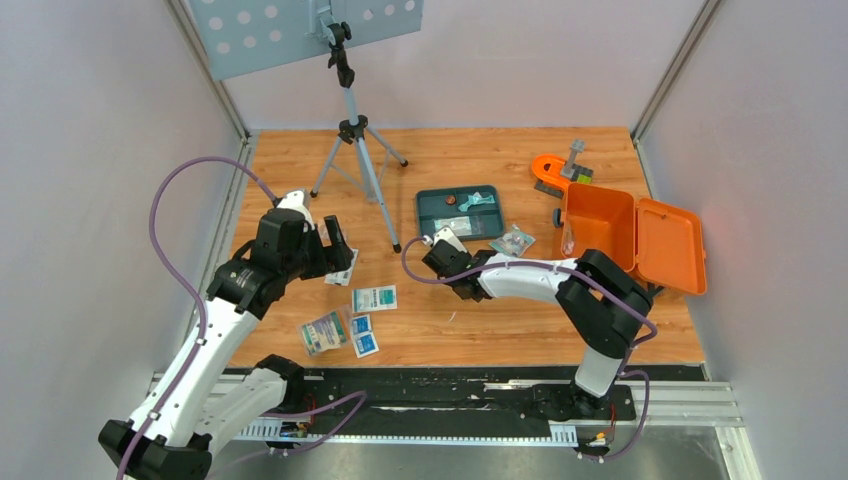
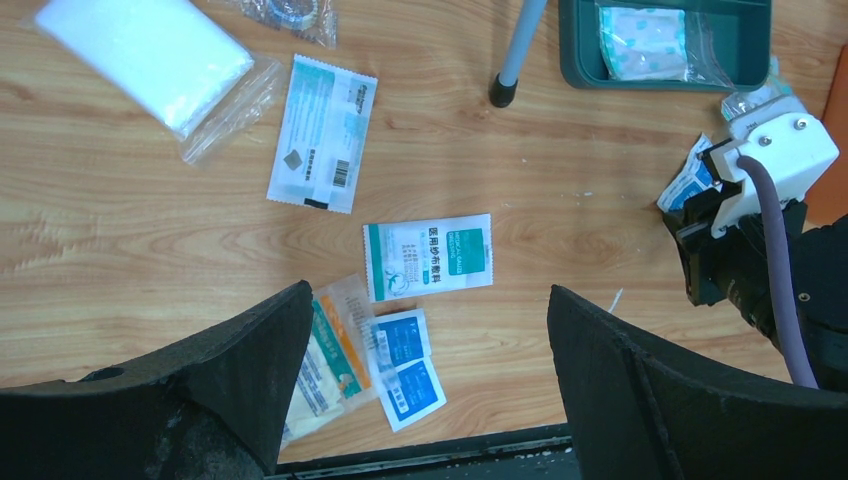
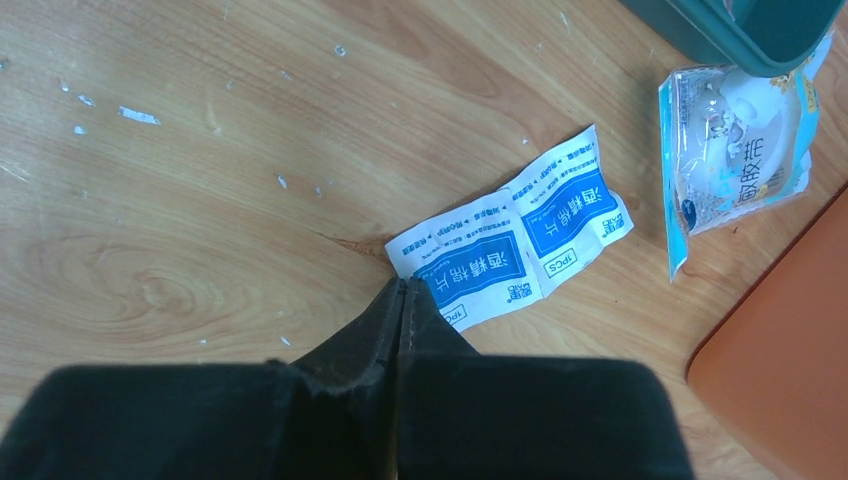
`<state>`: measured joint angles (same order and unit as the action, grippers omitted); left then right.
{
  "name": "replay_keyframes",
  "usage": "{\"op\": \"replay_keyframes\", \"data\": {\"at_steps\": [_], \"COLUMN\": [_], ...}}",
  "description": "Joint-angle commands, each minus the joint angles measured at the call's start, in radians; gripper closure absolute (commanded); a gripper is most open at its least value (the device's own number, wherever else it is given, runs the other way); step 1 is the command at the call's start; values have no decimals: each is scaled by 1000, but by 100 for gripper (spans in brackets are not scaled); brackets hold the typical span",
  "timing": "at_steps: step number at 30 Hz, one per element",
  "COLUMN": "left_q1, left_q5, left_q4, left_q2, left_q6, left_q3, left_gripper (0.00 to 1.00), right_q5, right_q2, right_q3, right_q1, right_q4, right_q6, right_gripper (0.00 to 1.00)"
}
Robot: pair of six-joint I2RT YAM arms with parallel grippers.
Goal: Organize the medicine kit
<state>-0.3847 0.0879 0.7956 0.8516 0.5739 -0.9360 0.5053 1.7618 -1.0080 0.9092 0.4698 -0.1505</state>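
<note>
Shows the right gripper [image 3: 400, 288] shut tight, fingers pressed flat together, tips at the near corner of a blue-and-white twin sachet [image 3: 510, 255] on the wooden table [image 3: 200, 150]; cannot tell whether that corner is pinched. Finds the left gripper [image 2: 425, 320] spread wide and holding nothing, hanging above loose packets: a white-and-teal packet [image 2: 428, 257] and two small blue sachets [image 2: 405, 365]. Places the medicine kit [image 1: 610, 225], lid thrown open, at the table's right side, right of the dark teal tray [image 1: 425, 225], with a clear bagged item [image 3: 735, 150] lying between tray and kit.
</note>
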Motion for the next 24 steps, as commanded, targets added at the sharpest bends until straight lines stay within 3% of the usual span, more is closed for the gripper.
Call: {"op": "replay_keyframes", "data": {"at_steps": [1,11,16,20,24], "left_q1": [4,4,4,4,4], "left_q5": [9,3,-1,-3,-1], "left_q4": [-14,-23,-25,-25,-24], "left_q2": [-14,-4,0,0,-5], "left_q6": [7,8,8,6,7], "left_q3": [2,0,0,-2,-1], "left_gripper": [5,5,5,5,5], "right_q5": [7,-99,-81,-211,-393], "right_q2": [-61,-190,-201,-238,-286], "right_q3": [-10,-35,-37,-27,12], "right_q1": [2,2,-23,-147,-310], "right_q4": [-12,32,62,61,13], "right_q6": [-2,-82,-138,-239,-334], "right_gripper": [100,100,99,59,45]}}
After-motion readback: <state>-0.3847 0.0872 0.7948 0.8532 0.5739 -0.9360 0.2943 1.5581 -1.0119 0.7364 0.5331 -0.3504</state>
